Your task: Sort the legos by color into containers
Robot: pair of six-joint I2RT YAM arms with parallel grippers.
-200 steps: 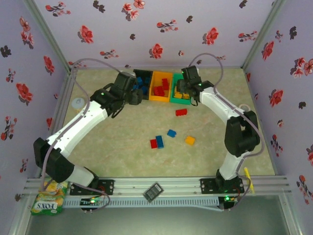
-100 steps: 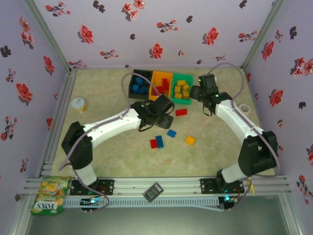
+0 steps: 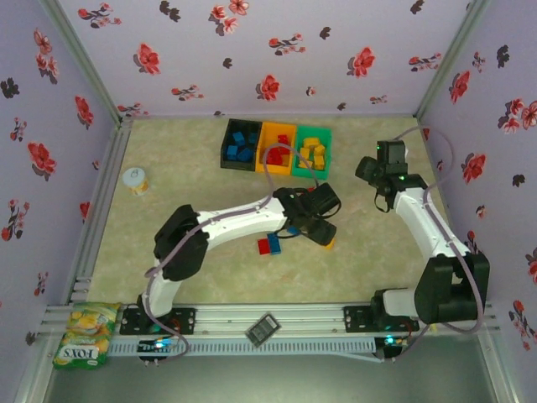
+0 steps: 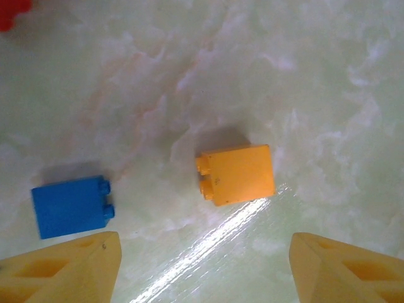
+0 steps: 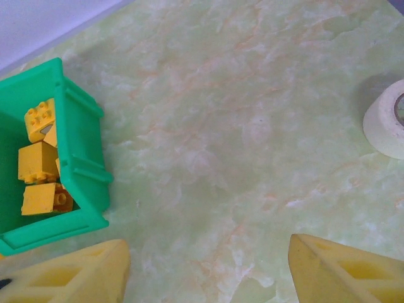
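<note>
Two bricks lie ahead of the spread left fingers (image 4: 63,271): orange brick (image 4: 237,173) centred, long axis finger-to-finger, studs toward the blue brick (image 4: 72,206). Also spread, the right fingers (image 5: 69,274) hang near the green bin (image 5: 82,164).

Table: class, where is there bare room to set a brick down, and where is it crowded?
Bare: between the green bin and the tape roll; also left, between the cup and the left arm. Crowded: under the left end effector, by the yellow brick and blue brick.

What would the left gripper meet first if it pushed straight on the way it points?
Probably the orange brick, lying on the table ahead, roughly in line with the gap of the open left gripper; depth is hard to judge.
</note>
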